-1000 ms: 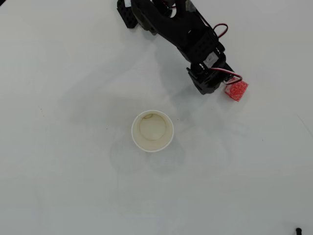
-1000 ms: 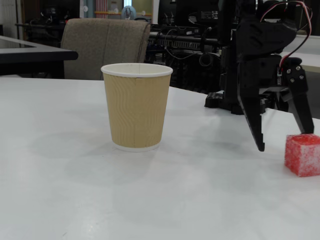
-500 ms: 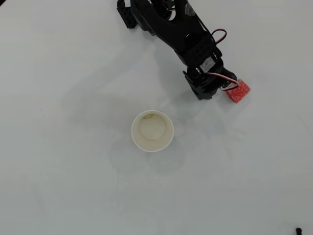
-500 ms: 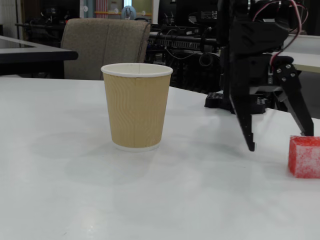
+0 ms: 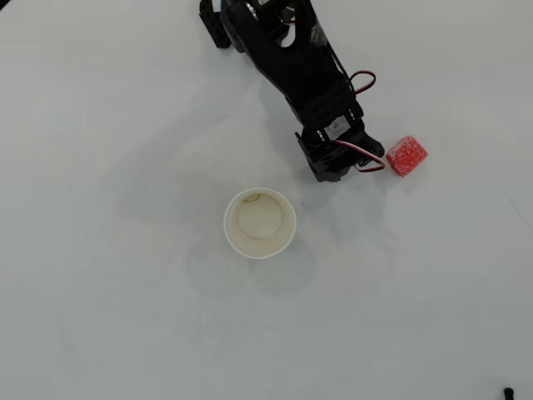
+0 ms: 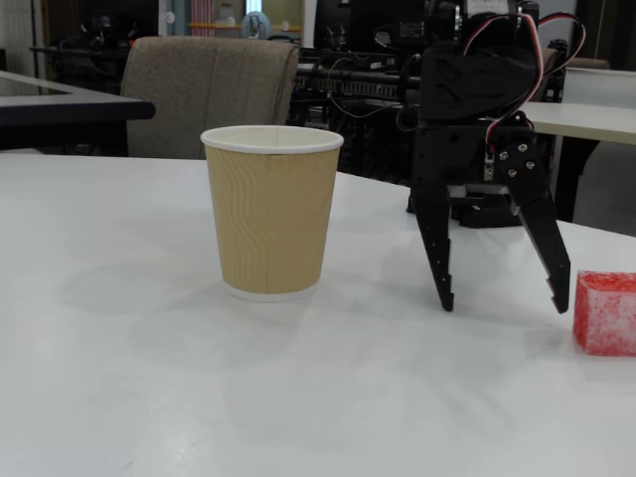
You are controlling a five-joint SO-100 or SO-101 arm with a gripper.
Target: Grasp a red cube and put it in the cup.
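Fingers (image 6: 559,288) spread wide, empty, beside the red cube (image 6: 605,312).

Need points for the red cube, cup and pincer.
red cube (image 5: 407,156), overhead view, top face.
cup (image 6: 271,214), fixed view, ribbed tan side wall.
pincer (image 6: 504,301), fixed view, midway between the open fingertips.

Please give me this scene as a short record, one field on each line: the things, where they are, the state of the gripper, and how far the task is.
surface: white table
cup: upright, nothing visible inside, stands alone
red cube: on the table, outside the cup, right of the gripper in the fixed view
gripper: open, fingertips pointing down near the table, holds nothing
cube versus gripper: cube lies just outside the right finger, not between the fingers
task progress: cube not yet grasped
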